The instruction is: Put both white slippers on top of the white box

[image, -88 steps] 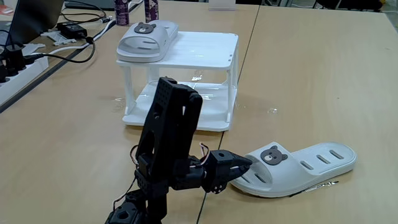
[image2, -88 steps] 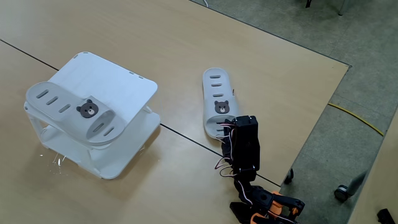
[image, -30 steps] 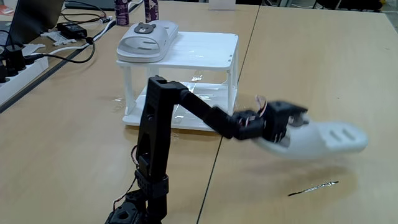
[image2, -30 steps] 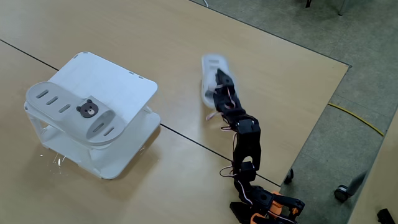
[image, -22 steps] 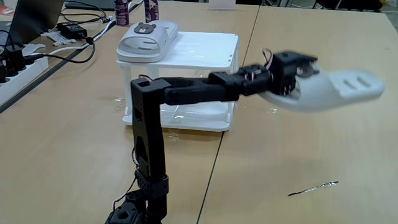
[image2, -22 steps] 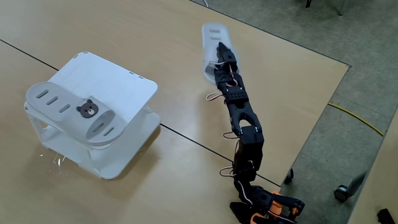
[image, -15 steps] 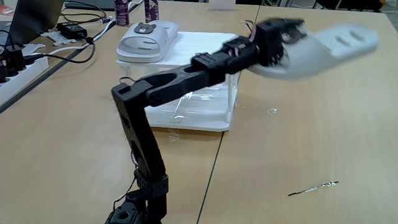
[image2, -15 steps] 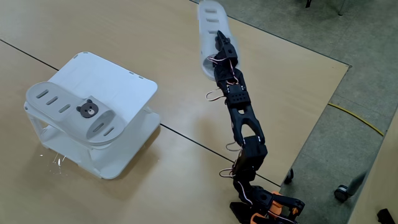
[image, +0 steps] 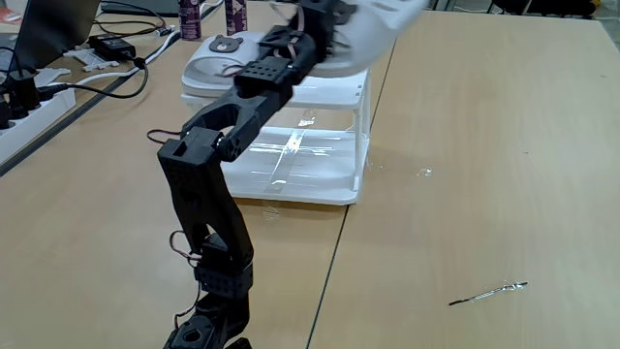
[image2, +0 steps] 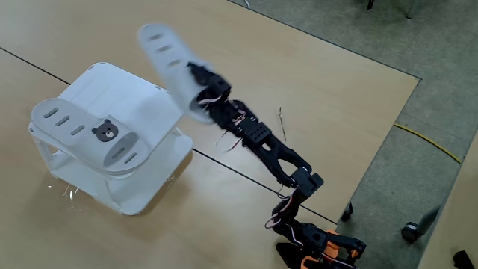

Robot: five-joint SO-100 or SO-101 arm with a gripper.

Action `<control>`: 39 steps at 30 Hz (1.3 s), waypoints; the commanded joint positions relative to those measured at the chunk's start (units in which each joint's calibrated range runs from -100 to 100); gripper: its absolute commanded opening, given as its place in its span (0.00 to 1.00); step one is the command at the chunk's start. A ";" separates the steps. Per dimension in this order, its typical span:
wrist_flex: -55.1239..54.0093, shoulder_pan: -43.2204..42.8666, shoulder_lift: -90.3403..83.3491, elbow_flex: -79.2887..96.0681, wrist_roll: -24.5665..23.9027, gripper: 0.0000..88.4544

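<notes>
One white slipper (image: pixel 211 66) lies along the left side of the white box's top (image: pixel 334 92), its bear badge facing up (image2: pixel 104 133). The other white slipper (image2: pixel 166 58) is in the air, motion-blurred, with my gripper (image2: pixel 197 84) shut on its toe end. It hangs above the right side of the white box (image2: pixel 127 97). In a fixed view from the front, my gripper (image: pixel 334 24) and the held slipper (image: pixel 386 17) are at the top edge of the picture, over the box's far right part. The arm stretches out from its base toward the box.
A thin metal rod (image: pixel 487 291) lies on the table to the right of the arm. Cables, an adapter (image: pixel 111 46) and a power strip (image: pixel 24 107) sit at the left; two bottles (image: pixel 191 17) stand behind the box. The table edge (image2: pixel 388 134) runs close by the arm's base.
My gripper took the second slipper off the table, raised it and swung it left. It now hangs over the white box instead of over the bare table.
</notes>
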 commanded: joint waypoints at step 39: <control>-0.46 -10.38 44.77 -53.48 0.42 0.13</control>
